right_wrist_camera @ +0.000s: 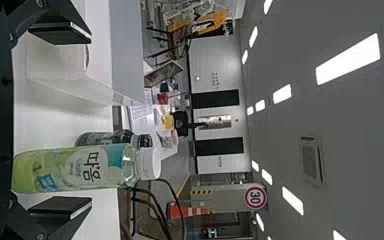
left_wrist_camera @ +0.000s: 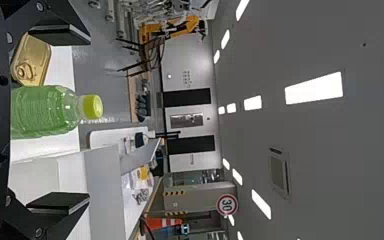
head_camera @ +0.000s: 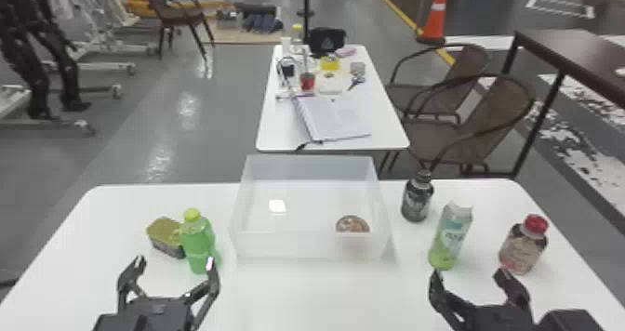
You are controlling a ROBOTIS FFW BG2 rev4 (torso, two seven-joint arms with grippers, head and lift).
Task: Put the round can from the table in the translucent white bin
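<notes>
Rnd can [head_camera: 352,224] in bin [head_camera: 269,245], its 4 o'clock side.
L grpr [head_camera: 175,261] 8 o'clock, R grpr [head_camera: 468,274] 4; both jaws wide open, empty.

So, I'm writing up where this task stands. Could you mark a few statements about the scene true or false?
1. The round can is inside the translucent white bin. True.
2. The left gripper is closed around the green bottle. False: the left gripper is open, and the green bottle stands on the table.
3. The red-capped bottle is farther right than the white-capped bottle. True.
4. The dark bottle lies in the bin. False: the dark bottle stands upright on the table, right of the bin.
5. The right gripper is open and empty. True.
</notes>
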